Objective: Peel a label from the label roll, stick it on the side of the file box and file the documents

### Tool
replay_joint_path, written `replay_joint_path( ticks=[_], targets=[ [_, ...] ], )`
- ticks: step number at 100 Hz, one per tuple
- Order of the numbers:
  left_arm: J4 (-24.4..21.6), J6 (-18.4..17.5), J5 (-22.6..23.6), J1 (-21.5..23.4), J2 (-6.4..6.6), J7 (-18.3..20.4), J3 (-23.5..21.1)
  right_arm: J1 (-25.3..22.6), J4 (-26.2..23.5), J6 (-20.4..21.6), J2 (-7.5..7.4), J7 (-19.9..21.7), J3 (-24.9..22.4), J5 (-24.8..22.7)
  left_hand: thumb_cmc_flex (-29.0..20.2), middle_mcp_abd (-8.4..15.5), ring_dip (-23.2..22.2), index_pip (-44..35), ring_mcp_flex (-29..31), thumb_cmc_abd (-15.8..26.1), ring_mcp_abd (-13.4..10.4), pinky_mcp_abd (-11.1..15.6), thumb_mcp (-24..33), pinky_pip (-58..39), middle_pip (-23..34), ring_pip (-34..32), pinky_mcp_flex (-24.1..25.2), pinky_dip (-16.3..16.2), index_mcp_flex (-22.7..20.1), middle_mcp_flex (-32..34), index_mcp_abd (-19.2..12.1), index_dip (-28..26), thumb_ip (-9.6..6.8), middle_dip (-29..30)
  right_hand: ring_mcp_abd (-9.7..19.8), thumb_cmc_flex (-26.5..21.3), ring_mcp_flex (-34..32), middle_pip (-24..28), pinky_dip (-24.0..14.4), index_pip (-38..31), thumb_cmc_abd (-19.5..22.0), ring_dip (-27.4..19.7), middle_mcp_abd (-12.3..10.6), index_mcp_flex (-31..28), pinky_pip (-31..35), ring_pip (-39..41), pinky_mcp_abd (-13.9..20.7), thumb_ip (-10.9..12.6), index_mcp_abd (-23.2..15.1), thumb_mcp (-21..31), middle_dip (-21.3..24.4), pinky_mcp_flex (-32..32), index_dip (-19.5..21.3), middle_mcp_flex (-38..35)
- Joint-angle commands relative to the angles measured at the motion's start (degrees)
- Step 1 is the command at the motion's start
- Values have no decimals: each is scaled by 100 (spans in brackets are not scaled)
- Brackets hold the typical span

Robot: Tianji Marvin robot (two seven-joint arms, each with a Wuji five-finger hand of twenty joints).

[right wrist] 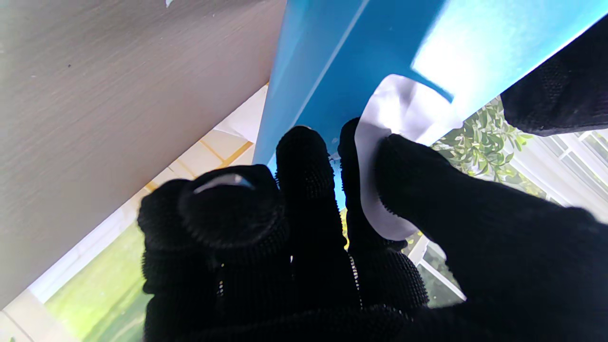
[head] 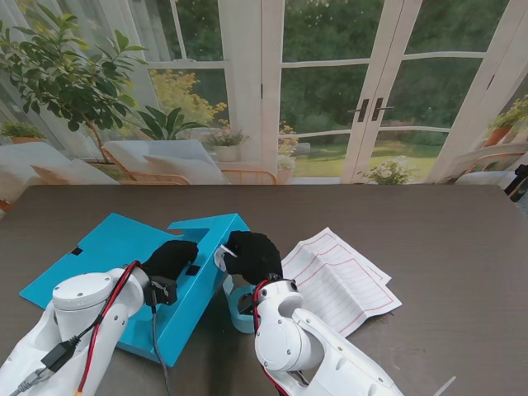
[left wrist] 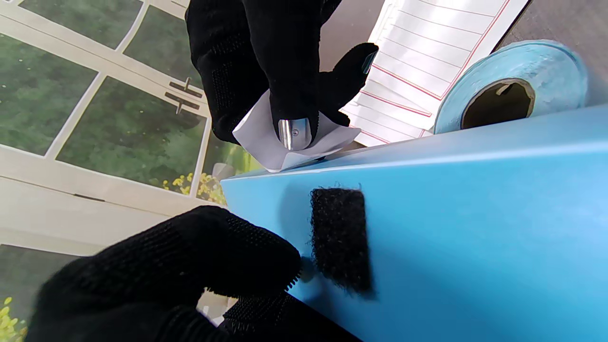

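The blue file box (head: pixel 124 272) lies open on the table's left half, one side standing up. My left hand (head: pixel 169 257) rests on its panel beside a black velcro patch (left wrist: pixel 339 240), fingers curled; whether it grips the box I cannot tell. My right hand (head: pixel 252 254) pinches a white label (left wrist: pixel 289 142) between thumb and finger and holds it against the box's right side edge (right wrist: pixel 361 61). The label (right wrist: pixel 389 156) is curled against the blue wall. The blue label roll (head: pixel 241 305) stands just behind my right hand, close to me. The ruled documents (head: pixel 338 279) lie to the right.
The dark wood table (head: pixel 445 239) stretches to the right and far side. Glass doors and plants stand beyond the far edge. A small white scrap (head: pixel 444 385) lies at the near right.
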State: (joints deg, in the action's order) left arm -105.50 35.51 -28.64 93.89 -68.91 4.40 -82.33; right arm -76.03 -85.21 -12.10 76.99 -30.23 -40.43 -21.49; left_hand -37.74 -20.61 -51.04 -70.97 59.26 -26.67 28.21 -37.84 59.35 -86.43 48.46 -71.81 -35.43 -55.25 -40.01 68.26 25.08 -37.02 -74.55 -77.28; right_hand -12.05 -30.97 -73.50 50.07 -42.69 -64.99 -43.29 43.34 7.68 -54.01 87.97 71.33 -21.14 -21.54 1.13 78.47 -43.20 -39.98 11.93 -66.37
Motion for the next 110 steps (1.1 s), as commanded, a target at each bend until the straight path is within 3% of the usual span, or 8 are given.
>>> replay_joint_path(
  ticks=[1, 52, 110],
  targets=[
    [-57, -54, -35, -10, -3, 191, -1, -45, 1, -30, 56, 55, 50, -18, 74, 255, -99, -178, 129, 96, 168, -24, 129, 60, 77, -472, 51, 85, -14, 58, 184, -80, -76, -50, -93, 73, -111, 110, -69, 161, -2, -64, -18, 49, 264, 49, 190, 60, -179, 123, 38, -561, -320, 142],
    [-62, -126, -40, 35, 29, 302, -23, -38, 48, -102, 68, -39, 136, -221, 69, 260, -97, -173, 130, 115, 164, -21, 147, 56, 78, -472, 43, 78, -16, 66, 187, -89, -90, -50, 11, 366, -118, 166, -22, 20, -419, -80, -91, 245, 290, 69, 277, 135, -74, 181, 65, -603, -458, 195],
    [-45, -182, -6, 48, 81, 499, -49, 0, 137, -175, 74, -129, 150, -369, 67, 265, -92, -175, 153, 98, 146, -24, 153, 40, 81, -481, 16, 76, -30, 76, 192, -100, -89, -51, 23, 532, -115, 200, 14, -17, -200, -196, -92, 841, 321, -107, 365, 194, 181, -2, 169, -466, -571, 559]
  ],
)
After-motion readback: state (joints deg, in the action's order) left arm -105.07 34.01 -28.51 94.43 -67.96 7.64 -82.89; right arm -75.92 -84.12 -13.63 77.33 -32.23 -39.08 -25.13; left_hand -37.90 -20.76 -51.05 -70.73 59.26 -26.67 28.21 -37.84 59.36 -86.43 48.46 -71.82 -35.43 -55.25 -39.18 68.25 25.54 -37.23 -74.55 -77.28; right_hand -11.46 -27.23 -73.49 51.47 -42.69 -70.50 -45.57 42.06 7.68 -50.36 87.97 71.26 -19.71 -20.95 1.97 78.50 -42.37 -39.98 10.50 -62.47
